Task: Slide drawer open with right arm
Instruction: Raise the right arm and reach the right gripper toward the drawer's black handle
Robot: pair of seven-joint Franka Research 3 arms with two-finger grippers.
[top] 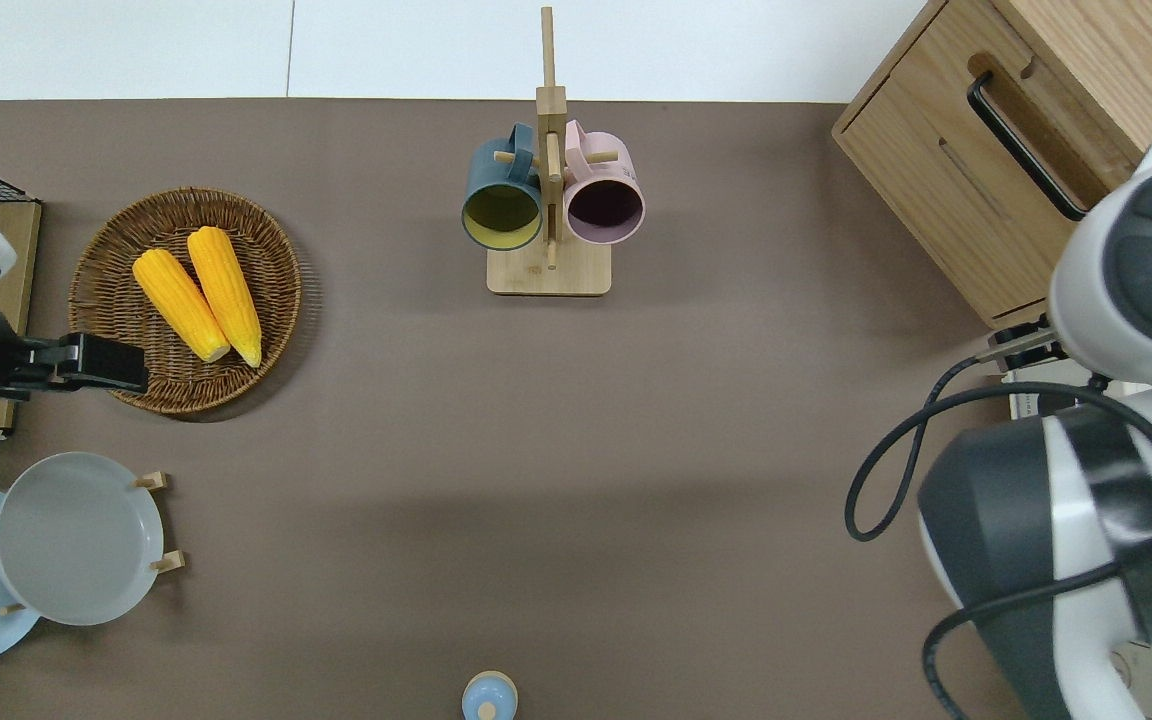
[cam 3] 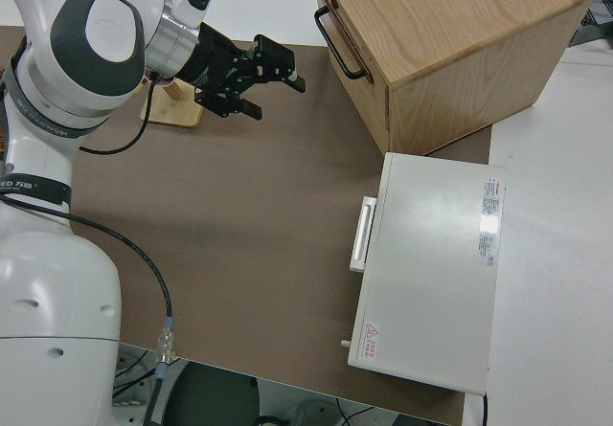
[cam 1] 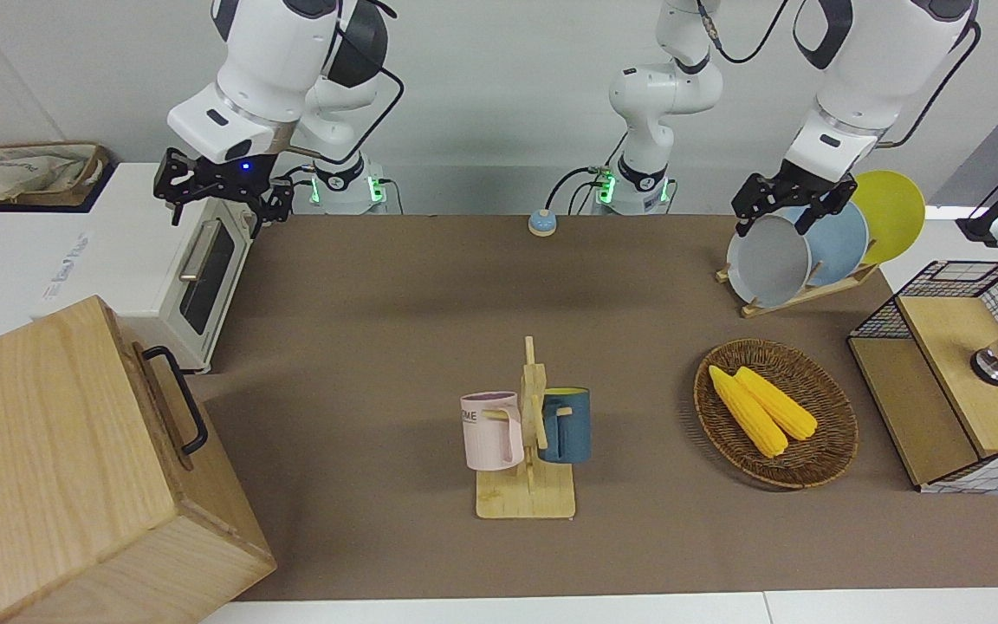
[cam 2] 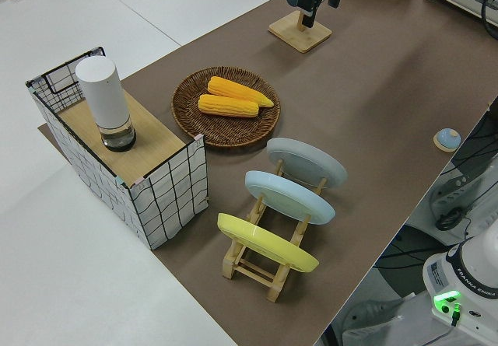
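Note:
The drawer (top: 939,196) is shut in the big pale wooden box (cam 1: 48,459) at the right arm's end of the table. Its black bar handle (cam 1: 178,400) also shows in the overhead view (top: 1024,143) and the right side view (cam 3: 340,35). My right gripper (cam 1: 222,206) is open and empty, up in the air and apart from the handle. In the right side view the gripper (cam 3: 266,89) points toward the box. The overhead view hides most of it under the arm (top: 1136,270), by the toaster oven's farther corner. My left gripper (cam 1: 778,212) is parked, open.
A white toaster oven (cam 1: 191,269) stands beside the box, nearer to the robots. A mug rack (cam 1: 527,442) with two mugs stands mid-table. A wicker basket of corn (cam 1: 819,451), a plate rack (cam 1: 798,290) and a wire-grid box (cam 1: 954,381) are at the left arm's end.

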